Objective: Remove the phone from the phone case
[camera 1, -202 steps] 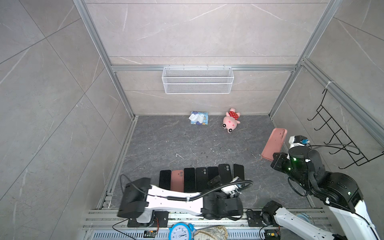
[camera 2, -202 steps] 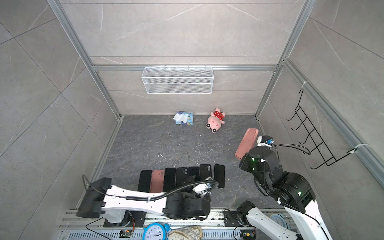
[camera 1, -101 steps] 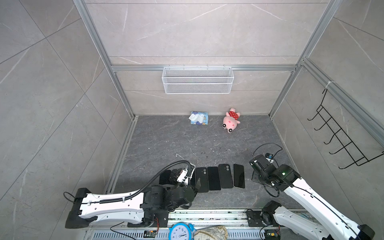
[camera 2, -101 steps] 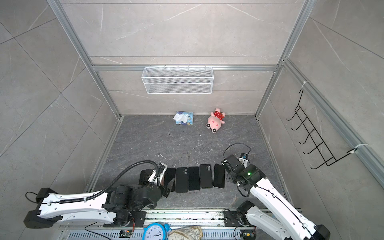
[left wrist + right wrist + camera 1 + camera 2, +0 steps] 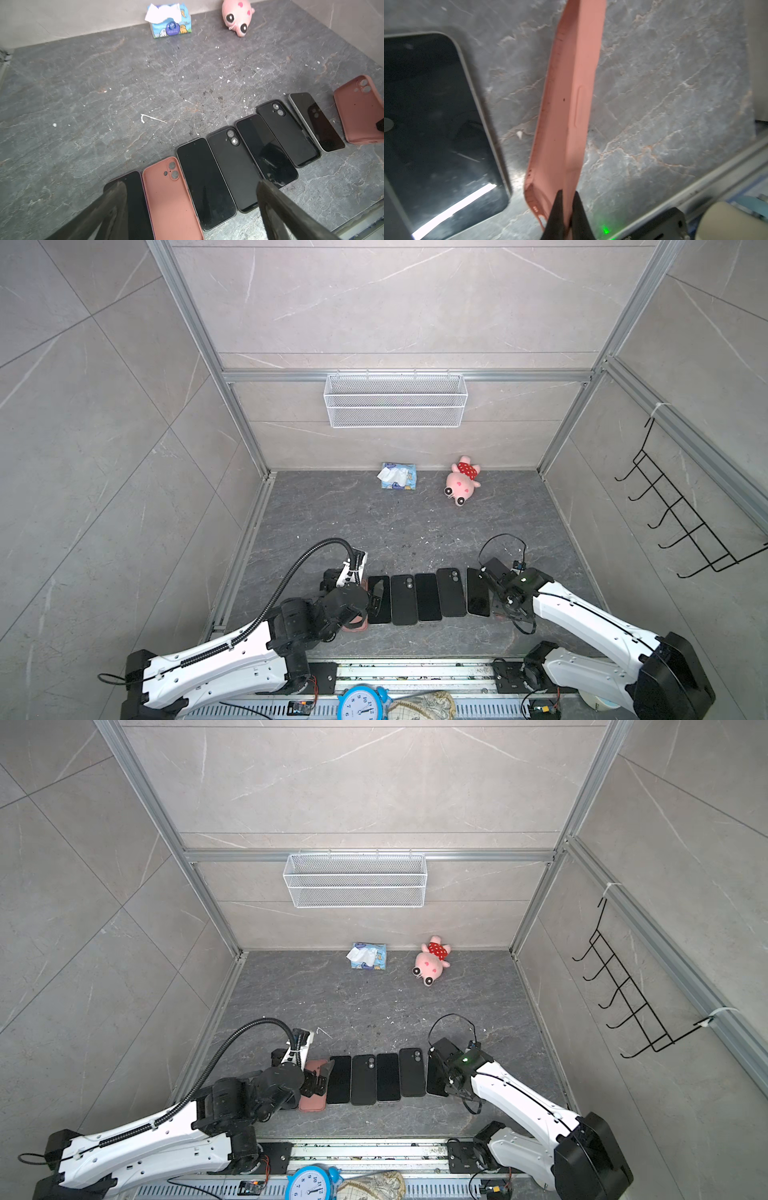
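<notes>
Spreading across both top views is the grey stone table (image 5: 395,522), with a white wire basket (image 5: 395,406) on the wall beyond its 12 o'clock edge. Near 6 o'clock lies a row of dark phones (image 5: 428,597). At the row's 9 o'clock end the left gripper (image 5: 321,1076) hangs with jaws wide over a pink case (image 5: 311,1100) lying flat. At the 3 o'clock end the right gripper (image 5: 568,199) pinches the rim of a tilted pink phone case (image 5: 571,93), just beside a silver-edged phone (image 5: 436,124) lying on the table. A plush pig (image 5: 462,481) and a tissue pack (image 5: 398,476) sit at 12 o'clock.
</notes>
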